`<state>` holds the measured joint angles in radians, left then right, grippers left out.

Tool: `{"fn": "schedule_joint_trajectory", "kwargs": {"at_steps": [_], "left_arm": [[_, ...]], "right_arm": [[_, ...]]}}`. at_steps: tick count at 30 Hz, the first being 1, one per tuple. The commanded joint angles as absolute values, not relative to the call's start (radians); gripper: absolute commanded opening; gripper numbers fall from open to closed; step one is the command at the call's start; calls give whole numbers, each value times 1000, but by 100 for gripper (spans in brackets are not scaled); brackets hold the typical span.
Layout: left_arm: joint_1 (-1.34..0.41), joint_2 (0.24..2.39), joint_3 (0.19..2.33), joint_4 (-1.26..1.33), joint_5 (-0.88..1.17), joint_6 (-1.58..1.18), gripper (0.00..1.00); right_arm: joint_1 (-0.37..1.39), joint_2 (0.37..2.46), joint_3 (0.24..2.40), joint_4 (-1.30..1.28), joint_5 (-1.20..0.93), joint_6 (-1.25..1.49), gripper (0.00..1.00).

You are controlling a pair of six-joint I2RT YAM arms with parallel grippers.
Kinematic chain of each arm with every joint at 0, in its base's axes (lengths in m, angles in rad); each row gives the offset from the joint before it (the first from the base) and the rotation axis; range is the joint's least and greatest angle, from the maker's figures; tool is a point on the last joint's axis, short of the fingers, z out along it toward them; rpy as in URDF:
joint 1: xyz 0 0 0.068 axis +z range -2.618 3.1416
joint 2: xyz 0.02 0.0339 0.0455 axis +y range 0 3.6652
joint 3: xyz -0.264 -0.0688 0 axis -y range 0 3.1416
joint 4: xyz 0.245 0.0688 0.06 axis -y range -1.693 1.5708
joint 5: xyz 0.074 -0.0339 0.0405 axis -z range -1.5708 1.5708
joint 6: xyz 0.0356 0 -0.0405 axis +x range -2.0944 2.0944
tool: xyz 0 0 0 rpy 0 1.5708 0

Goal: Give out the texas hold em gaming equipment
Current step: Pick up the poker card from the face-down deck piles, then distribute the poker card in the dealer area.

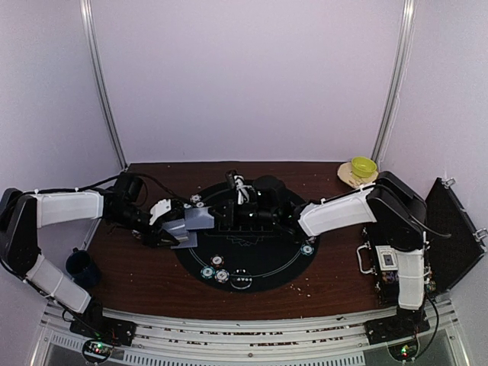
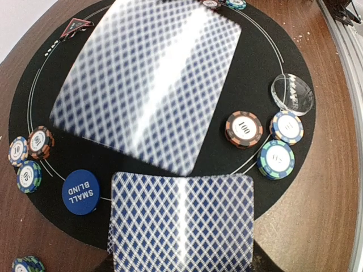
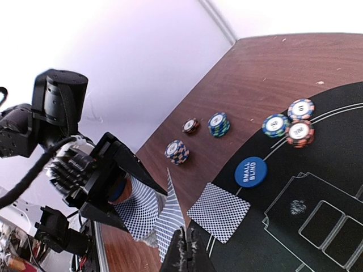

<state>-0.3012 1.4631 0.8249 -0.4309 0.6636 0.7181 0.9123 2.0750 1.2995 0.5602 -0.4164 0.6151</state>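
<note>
My left gripper (image 1: 175,227) is shut on a deck of blue-backed cards (image 2: 181,221) at the left edge of the round black mat (image 1: 267,263). My right gripper (image 3: 187,252) is shut on a single card (image 3: 173,218), drawn off the deck and held in the air; it shows blurred in the left wrist view (image 2: 153,79). Another card (image 3: 218,211) lies face down on the mat near the blue SMALL BLIND button (image 3: 249,171). Striped chips (image 2: 244,129) lie in small groups around the mat rim. The red triangle marker (image 2: 76,25) lies at the far rim.
Loose chip stacks (image 3: 177,151) stand on the brown table left of the mat. A clear disc (image 2: 292,93) lies on the mat rim. The dark blue mug (image 1: 80,267) stands front left, the yellow-green bowl (image 1: 363,166) back right, and a black case (image 1: 450,229) at the right.
</note>
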Motion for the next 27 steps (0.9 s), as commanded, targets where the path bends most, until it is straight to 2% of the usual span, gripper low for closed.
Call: {"fn": "schedule_joint_trajectory", "kwargs": {"at_steps": [1,7,16,23,27], "left_arm": [[-307,1430,821,-361,650,679,44],[-307,1435,824,-356,644,675,44],[-306,1413,822,-352,636,661,44],[-307,1410,824,-351,636,654,44],[-307,1413,824,-350,637,653,44]], "right_arm": [[910,1946,1146,751,-251,711,0],[947,1811,893,882,18,815,0],[1141,1696,554,1033,547,1010,0],[1374,1746,531,944,1014,1156,0],[1436,1821,551,859,1135,1328,0]]}}
